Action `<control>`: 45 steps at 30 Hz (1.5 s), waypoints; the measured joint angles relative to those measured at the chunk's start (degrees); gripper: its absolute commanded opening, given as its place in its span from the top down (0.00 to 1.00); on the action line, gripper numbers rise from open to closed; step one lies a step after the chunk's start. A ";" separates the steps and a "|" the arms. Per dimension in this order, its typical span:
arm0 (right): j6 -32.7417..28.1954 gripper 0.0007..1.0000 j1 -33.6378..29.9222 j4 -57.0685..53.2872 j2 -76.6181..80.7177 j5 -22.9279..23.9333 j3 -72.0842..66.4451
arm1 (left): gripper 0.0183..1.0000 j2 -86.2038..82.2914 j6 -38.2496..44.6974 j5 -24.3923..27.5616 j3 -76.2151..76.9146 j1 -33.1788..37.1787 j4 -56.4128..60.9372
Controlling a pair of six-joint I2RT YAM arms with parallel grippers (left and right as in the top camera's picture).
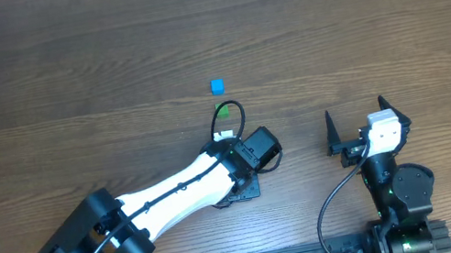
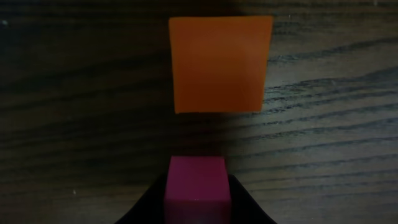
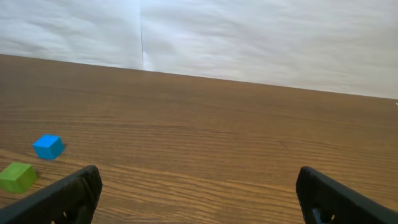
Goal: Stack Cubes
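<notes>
Magenta cube (image 2: 196,183) sits clamped between the two fingers of the left gripper (image 2: 197,193), which are closed against its side faces. Beyond it on the wooden table (image 2: 329,143) rests the orange cube (image 2: 219,63), apart from the held cube and slightly off its centre line. The edges of the two cubes run close to parallel. Whether the magenta cube is lifted or touching the wood cannot be told.

In the top view, the left arm reaches from the lower left to the centre of the frame. The green cube (image 1: 223,110) lies just above its gripper, and the blue cube (image 1: 217,86) lies near it, further up the frame. The right gripper (image 1: 361,121) rests at the lower right, fingers spread wide and holding nothing, well apart from all the cubes.

Judgement: the step in hand is placing magenta on orange. The left arm is the nearer one and already has the load. The move calls for a short advance with a small sideways correction. The magenta cube must clear the orange top face before it is lowered.
</notes>
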 measured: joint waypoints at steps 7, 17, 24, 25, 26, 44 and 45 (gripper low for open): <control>0.02 0.01 0.00 0.02 0.00 0.00 0.00 | 0.98 0.09 0.00 -0.55 3.04 0.00 -5.51; 0.02 0.01 0.00 0.00 0.00 0.00 0.00 | 0.98 0.50 1.81 -3.85 23.06 5.88 -17.73; 0.02 0.01 0.00 0.00 0.00 0.00 0.00 | 0.98 0.59 4.31 -4.52 24.76 10.97 -17.66; 0.00 0.01 0.00 0.00 0.00 0.00 0.00 | 0.98 0.79 4.94 -4.52 24.76 11.02 -17.44; 0.02 0.01 0.00 0.00 0.00 0.00 0.00 | 0.98 1.29 5.44 -4.52 24.76 10.99 -17.09; 0.02 0.01 0.00 0.00 0.00 0.00 0.00 | 0.98 8.90 10.27 -2.86 24.76 12.35 -14.03; 0.00 0.01 0.00 0.00 0.00 0.00 0.00 | 0.98 9.05 10.60 -2.54 24.76 12.39 -13.75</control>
